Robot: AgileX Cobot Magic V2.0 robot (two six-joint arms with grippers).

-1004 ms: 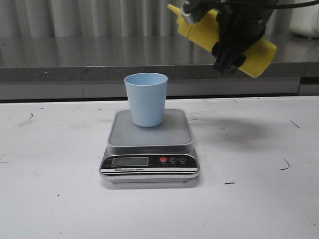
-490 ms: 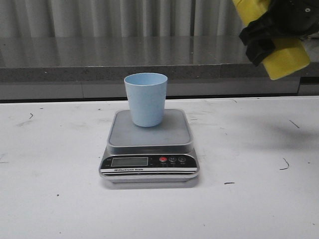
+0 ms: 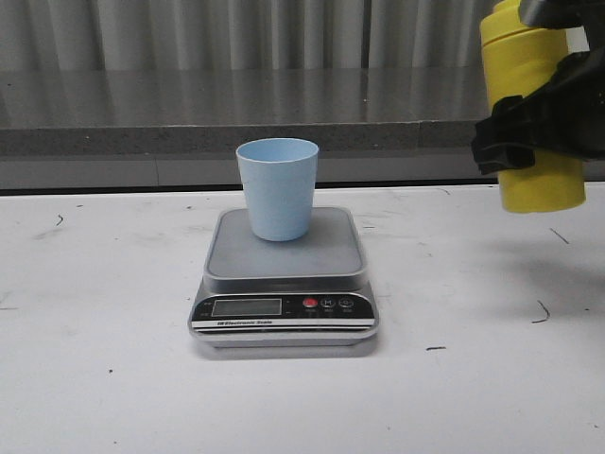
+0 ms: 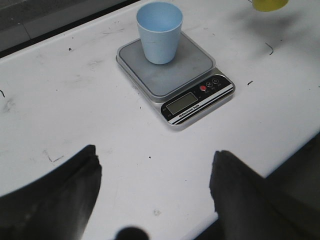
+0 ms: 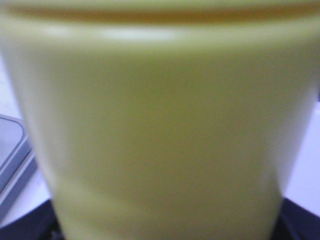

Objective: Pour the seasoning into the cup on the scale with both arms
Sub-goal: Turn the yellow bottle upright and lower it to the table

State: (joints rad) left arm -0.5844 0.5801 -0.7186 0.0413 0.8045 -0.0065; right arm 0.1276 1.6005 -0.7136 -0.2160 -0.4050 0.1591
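The yellow seasoning bottle [image 3: 531, 113] hangs upright at the frame's right edge, above the white table [image 3: 104, 378], clamped in the black right gripper [image 3: 529, 128]. Bare tabletop separates it from the smooth, tapered pale blue cup [image 3: 277, 187] at centre on the scale [image 3: 284, 274], whose steel platform is flat and grey. The left gripper [image 4: 155, 190] hovers with its fingers apart.
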